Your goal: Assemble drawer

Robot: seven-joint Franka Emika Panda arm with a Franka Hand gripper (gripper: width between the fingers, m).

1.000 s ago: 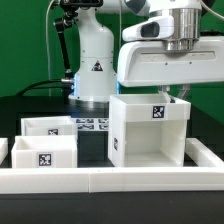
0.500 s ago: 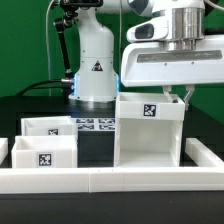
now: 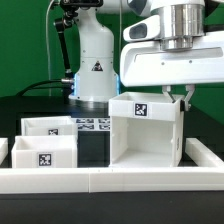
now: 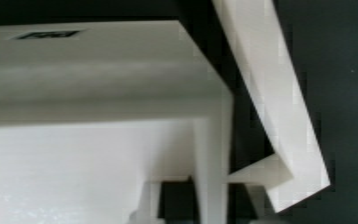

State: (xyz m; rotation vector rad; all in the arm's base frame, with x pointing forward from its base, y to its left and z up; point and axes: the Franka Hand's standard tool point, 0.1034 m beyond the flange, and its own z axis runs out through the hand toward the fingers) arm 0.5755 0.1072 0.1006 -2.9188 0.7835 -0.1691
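Observation:
The large white open-fronted drawer case (image 3: 145, 135) stands at the exterior view's right, with a marker tag on its upper front edge. My gripper (image 3: 183, 97) reaches down from above and is shut on the top of the case's right wall. In the wrist view the two dark fingers (image 4: 172, 202) clamp the thin white wall (image 4: 208, 150) between them, with the gripper (image 4: 208, 202) centred on it and the case's inside (image 4: 87, 150) spreading beside it. Two small white drawer boxes, one behind (image 3: 48, 127) and one in front (image 3: 45, 155), sit at the exterior view's left.
A white rail (image 3: 110, 180) runs along the front of the work area and turns up the right side. The marker board (image 3: 92, 125) lies behind the case, in front of the white robot base (image 3: 95, 70). The table is black.
The drawer case has turned in my grip; its tagged top edge has swung toward the exterior view's left. The small drawer boxes have not moved.

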